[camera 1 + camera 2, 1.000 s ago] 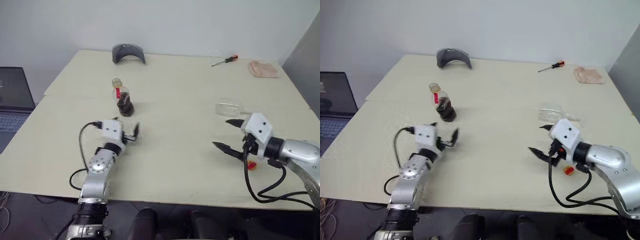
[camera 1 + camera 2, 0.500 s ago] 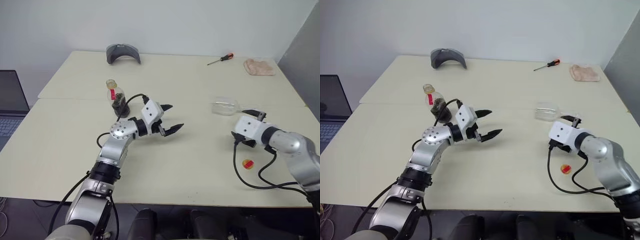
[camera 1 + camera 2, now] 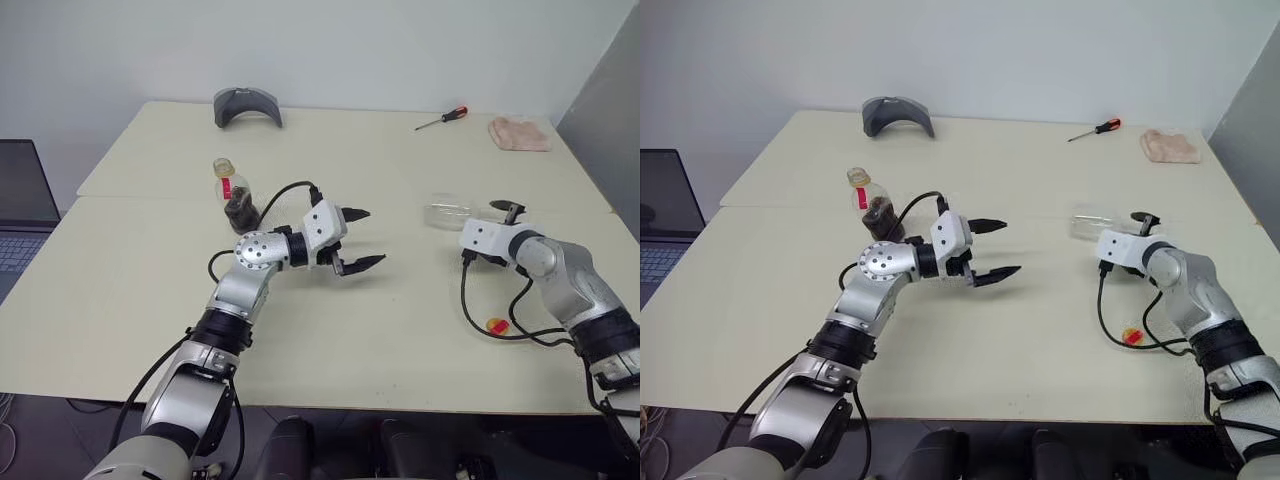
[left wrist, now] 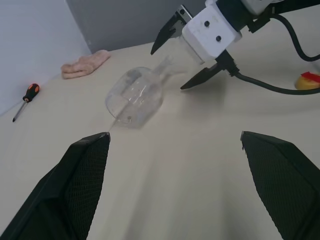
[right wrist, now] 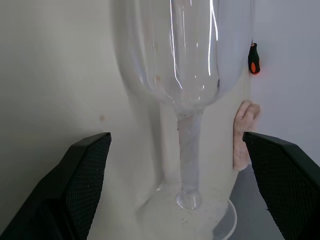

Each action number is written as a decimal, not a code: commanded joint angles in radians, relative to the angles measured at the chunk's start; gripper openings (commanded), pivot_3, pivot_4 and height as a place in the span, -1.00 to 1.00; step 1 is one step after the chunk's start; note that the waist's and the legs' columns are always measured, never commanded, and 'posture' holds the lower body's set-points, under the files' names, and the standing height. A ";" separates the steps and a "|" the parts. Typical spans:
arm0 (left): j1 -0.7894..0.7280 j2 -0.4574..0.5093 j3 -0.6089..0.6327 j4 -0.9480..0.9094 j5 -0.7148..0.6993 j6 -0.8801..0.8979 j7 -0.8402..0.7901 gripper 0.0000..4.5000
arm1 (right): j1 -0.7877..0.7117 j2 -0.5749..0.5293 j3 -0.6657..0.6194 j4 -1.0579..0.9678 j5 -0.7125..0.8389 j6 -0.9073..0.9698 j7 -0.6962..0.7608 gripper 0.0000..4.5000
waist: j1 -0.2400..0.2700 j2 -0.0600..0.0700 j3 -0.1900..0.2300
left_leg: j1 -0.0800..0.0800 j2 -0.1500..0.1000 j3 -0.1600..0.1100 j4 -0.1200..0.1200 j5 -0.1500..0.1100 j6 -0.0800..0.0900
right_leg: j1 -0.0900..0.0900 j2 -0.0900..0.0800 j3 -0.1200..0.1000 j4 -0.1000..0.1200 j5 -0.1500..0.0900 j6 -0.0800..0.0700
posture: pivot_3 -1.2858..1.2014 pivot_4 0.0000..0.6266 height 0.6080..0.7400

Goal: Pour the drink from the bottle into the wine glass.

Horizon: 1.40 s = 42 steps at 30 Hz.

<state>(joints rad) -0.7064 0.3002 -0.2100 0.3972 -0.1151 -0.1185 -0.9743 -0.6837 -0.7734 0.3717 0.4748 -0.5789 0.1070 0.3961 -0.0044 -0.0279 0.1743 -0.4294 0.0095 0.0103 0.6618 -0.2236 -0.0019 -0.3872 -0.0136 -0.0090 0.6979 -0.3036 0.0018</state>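
Claws first: the left claw [image 3: 359,238] stands spread wide and empty, raised above the worktop [image 3: 400,330] and pointing across toward the right side, touching nothing. Just behind and to the left of it stands the bottle [image 3: 238,193], upright, small, squat and clear, with a red strap at its neck and a pale top; the drink [image 3: 242,211], a dark brown liquid, fills only its lower part. Well to the right of the bottle, past the left claw, the wine glass [image 3: 452,215] lies on its side on the worktop, clear and empty, its bowl mouth turned toward the bottle and its stem running away toward the right claw [image 4: 192,54]. That claw is also spread wide, its two black fingers [image 4: 165,36] standing either side of the stem, apart from it, with no grip on the glass; in the right wrist view the stem and round foot lie between the finger pads without touching them. A small red and yellow cap [image 3: 497,326] lies on the worktop nearer the front edge than the wine glass and a little to its right. At the far edge, well behind the bottle, sits a grey curved object [image 3: 246,104], and further right a red-handled screwdriver [image 3: 444,119] and a pinkish cloth [image 3: 519,133]. Count: two claws, one bottle, one wine glass, one loose cap, one screwdriver, one cloth.
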 commanded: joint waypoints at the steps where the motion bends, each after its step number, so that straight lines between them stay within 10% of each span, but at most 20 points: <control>1: -0.004 -0.006 -0.001 -0.042 0.000 -0.016 0.000 0.99 | -0.086 0.014 0.018 0.114 -0.065 -0.052 -0.073 1.00 | -0.001 0.000 0.000 | 0.000 0.000 0.000 0.000 0.000 0.000 | 0.000 0.000 0.000 0.000 0.000 0.000 | 0.03 -0.52 1.00; 11: -0.007 -0.014 0.001 -0.038 0.015 -0.016 0.019 1.00 | -0.194 0.114 0.043 0.352 -0.098 -0.086 -0.143 0.75 | -0.001 0.000 0.000 | 0.000 0.000 0.001 0.000 0.000 -0.001 | 0.000 0.000 0.001 0.000 0.000 0.000 | 0.03 -0.52 1.00; 22: 0.015 -0.013 0.016 -0.052 0.012 0.005 0.044 1.00 | -0.164 0.113 -0.022 0.251 -0.055 -0.038 -0.140 -0.93 | -0.002 0.000 0.000 | 0.000 0.000 0.000 0.000 0.000 0.000 | 0.000 0.000 0.000 0.000 0.000 0.000 | 0.03 -0.52 1.00; 30: 0.055 0.013 0.101 -0.076 -0.023 0.050 0.118 1.00 | -0.070 0.055 -0.172 -0.157 0.039 0.054 -0.049 -0.92 | -0.001 0.002 0.001 | -0.002 0.000 0.000 0.000 0.000 0.000 | -0.002 0.000 0.000 0.001 0.000 0.000 | 0.03 -0.52 1.00; 36: 0.072 0.063 0.219 -0.094 -0.129 0.157 0.119 1.00 | 0.190 0.332 -0.417 -0.574 0.469 0.191 0.027 -0.92 | -0.002 0.001 0.000 | -0.002 0.002 -0.003 0.000 0.000 0.000 | -0.001 0.001 -0.002 0.001 0.000 0.000 | 0.03 -0.52 1.00; 42: 0.083 0.096 0.235 -0.181 -0.219 0.275 0.052 1.00 | 0.286 0.547 -0.402 -0.586 0.607 0.126 -0.004 -0.92 | 0.000 0.002 0.000 | -0.002 0.000 -0.002 0.000 0.000 0.000 | -0.001 -0.001 -0.002 0.001 0.000 0.000 | 0.03 -0.52 1.00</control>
<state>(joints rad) -0.6160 0.3921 0.0272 0.2860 -0.2952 0.1307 -0.8916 -0.3646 -0.2432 -0.0082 -0.0823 -0.0189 0.2961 0.4098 -0.0044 -0.0263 0.1748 -0.4315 0.0088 0.0082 0.6623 -0.2238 -0.0016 -0.3882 -0.0151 -0.0107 0.6988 -0.3034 0.0019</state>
